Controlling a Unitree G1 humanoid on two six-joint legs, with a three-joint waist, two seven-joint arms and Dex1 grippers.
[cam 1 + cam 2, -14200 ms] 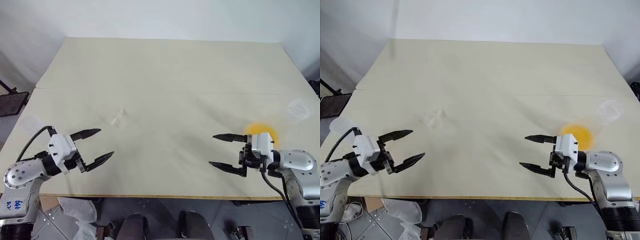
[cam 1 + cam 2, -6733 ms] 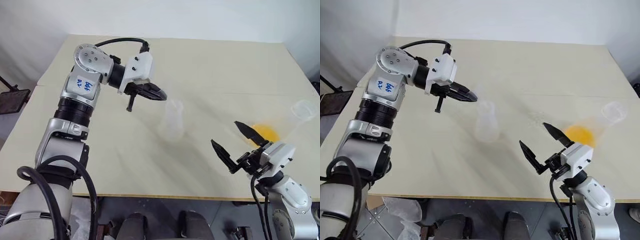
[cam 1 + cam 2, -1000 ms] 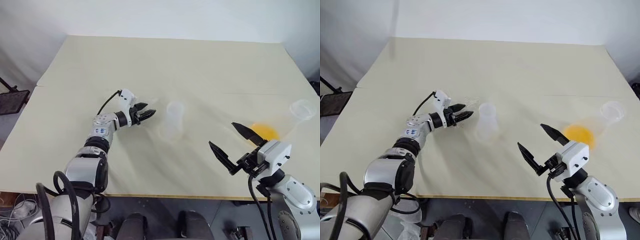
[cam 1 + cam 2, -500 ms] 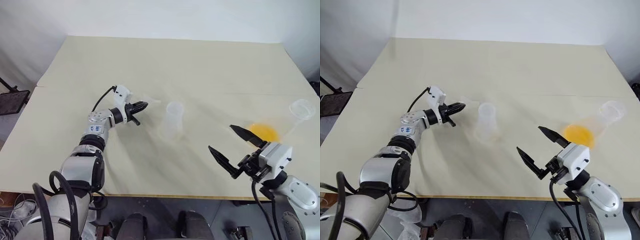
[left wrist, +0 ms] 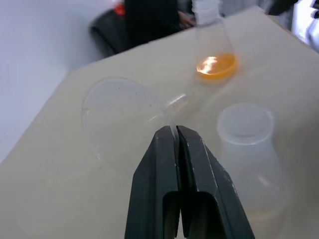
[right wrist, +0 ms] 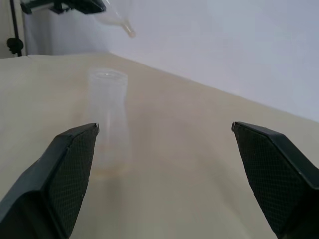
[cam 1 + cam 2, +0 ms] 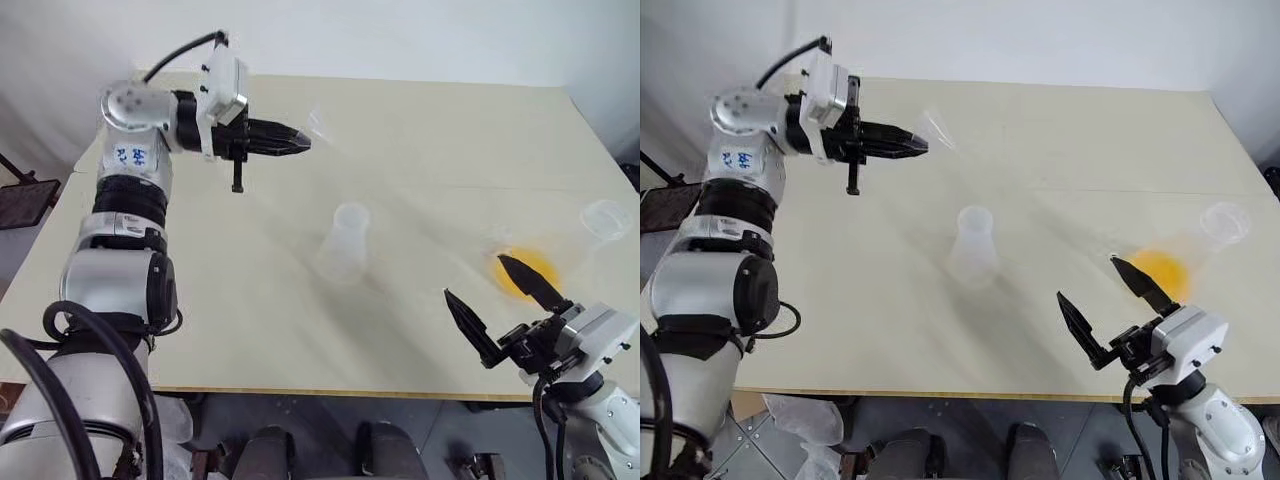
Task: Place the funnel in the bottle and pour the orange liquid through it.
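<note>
The clear funnel (image 5: 124, 112) hangs in the air above the far left part of the table, and my left gripper (image 7: 303, 143) is shut on its rim, pointing level toward the right. Its stem points away from the fingers. The clear bottle (image 7: 345, 245) stands upright at mid-table, below and to the right of the funnel, with its mouth uncovered. The orange liquid (image 7: 527, 270) sits in the bottom of a clear round-bodied flask (image 7: 604, 219) on the right. My right gripper (image 7: 473, 278) stands open near the front right edge, just in front of that flask, with nothing between its fingers.
The cream table (image 7: 400, 130) has a seam running across its middle. A dark stand (image 7: 22, 200) sits off the table's left edge. Bare tabletop lies all around the bottle.
My left gripper has shut on the funnel and lifted it from the tabletop, high above the table's far left. The right gripper has risen slightly.
</note>
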